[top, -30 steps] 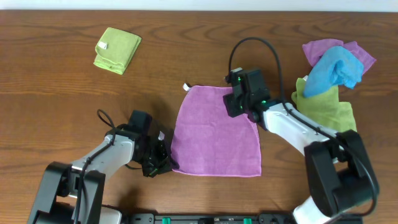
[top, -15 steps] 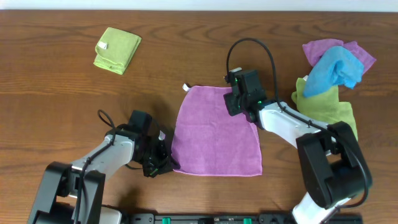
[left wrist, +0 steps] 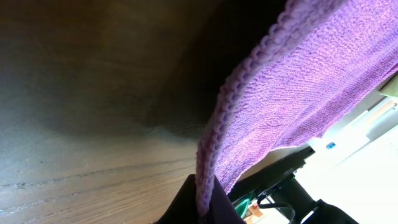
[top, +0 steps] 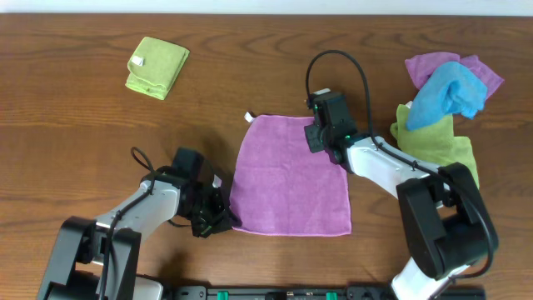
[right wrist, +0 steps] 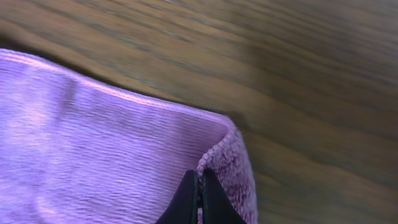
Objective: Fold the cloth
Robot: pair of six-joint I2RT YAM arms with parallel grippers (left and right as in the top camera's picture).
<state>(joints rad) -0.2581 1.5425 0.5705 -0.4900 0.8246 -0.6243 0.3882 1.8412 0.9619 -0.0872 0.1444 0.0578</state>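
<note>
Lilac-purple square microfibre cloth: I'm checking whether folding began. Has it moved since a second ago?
No. The lilac-purple cloth lies where it was, its white corner tag unmoved.

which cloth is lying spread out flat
The lilac cloth in the middle: one open layer. The green cloth at far left is folded; the pile at right is bunched.

You have a brown wood-grain table (top: 83,142). At its far left lies a folded lime-green microfibre cloth (top: 156,67) with a small white tag (top: 137,62) on its left edge. At the far right sits a heap: a crumpled purple cloth (top: 433,65), a bright blue cloth (top: 450,93) bunched over it, and a rumpled lime-green cloth (top: 441,142) just below.
</note>
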